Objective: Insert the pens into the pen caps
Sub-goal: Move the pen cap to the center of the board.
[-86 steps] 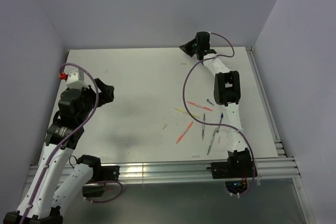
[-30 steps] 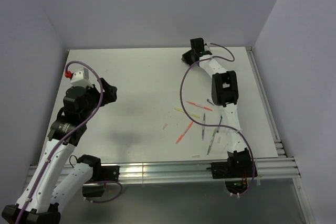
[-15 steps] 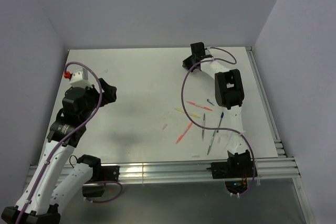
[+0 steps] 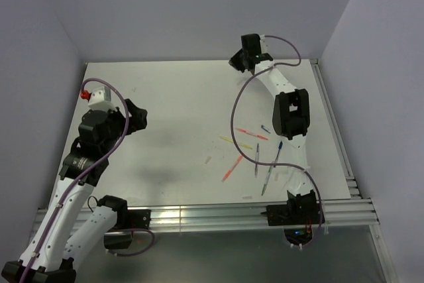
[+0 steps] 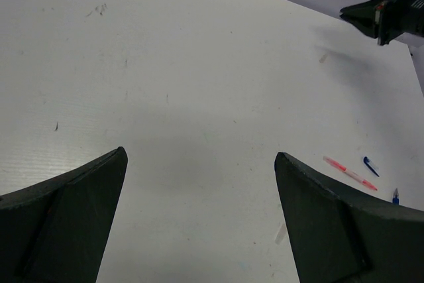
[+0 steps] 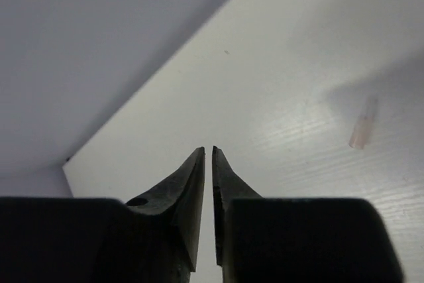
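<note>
Several thin pens lie at the right middle of the table: red-pink (image 4: pixel 252 133), yellow (image 4: pixel 236 142), orange (image 4: pixel 232 167), grey (image 4: pixel 257 160), blue (image 4: pixel 279 154) and green-clear (image 4: pixel 267 180). A dark blue cap (image 4: pixel 265 128) lies beside the red-pink pen. One pale cap (image 4: pixel 207 160) lies left of the pens. Another pale cap (image 6: pixel 364 124) lies at the far edge, just below my right gripper (image 6: pixel 208 149), which is shut and empty above the table near the back wall (image 4: pixel 235 61). My left gripper (image 5: pixel 200 154) is open and empty at the left (image 4: pixel 138 116), well away from the pens.
The left wrist view shows the red-pink pen (image 5: pixel 350 172), the dark blue cap (image 5: pixel 370 166), a pale cap (image 5: pixel 281 232) by its right finger and the far pale cap (image 5: pixel 323 57) below the right gripper (image 5: pixel 377 18). Walls close in the back and both sides.
The right gripper has turned and moved back and up toward the rear wall, off the far pale cap. The left arm has barely moved. The pens lie as before.
</note>
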### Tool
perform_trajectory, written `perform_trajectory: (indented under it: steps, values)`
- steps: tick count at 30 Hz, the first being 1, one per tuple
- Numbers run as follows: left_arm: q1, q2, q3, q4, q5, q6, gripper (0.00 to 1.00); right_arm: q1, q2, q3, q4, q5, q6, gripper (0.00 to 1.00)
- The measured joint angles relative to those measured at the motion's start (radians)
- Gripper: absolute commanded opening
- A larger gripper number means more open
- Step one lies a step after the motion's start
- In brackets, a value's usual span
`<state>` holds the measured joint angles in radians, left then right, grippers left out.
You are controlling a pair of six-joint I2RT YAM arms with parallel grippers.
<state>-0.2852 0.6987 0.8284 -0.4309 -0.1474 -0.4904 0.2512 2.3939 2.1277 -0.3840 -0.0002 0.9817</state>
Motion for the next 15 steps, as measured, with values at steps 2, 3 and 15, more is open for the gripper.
perform_trajectory:
  steps: [2,3,15]
  values:
    - [0.0,0.005,0.0,0.001,0.0,0.0,0.99,-0.011,0.0,0.059,-0.008,0.014,-0.011,0.31]
    - [0.0,0.007,0.0,0.0,0.0,0.0,0.99,-0.02,0.0,0.08,-0.011,0.02,-0.016,0.32]
    - [-0.006,0.026,0.0,0.001,0.005,0.0,0.99,-0.086,0.186,0.201,-0.001,-0.03,-0.089,0.06]
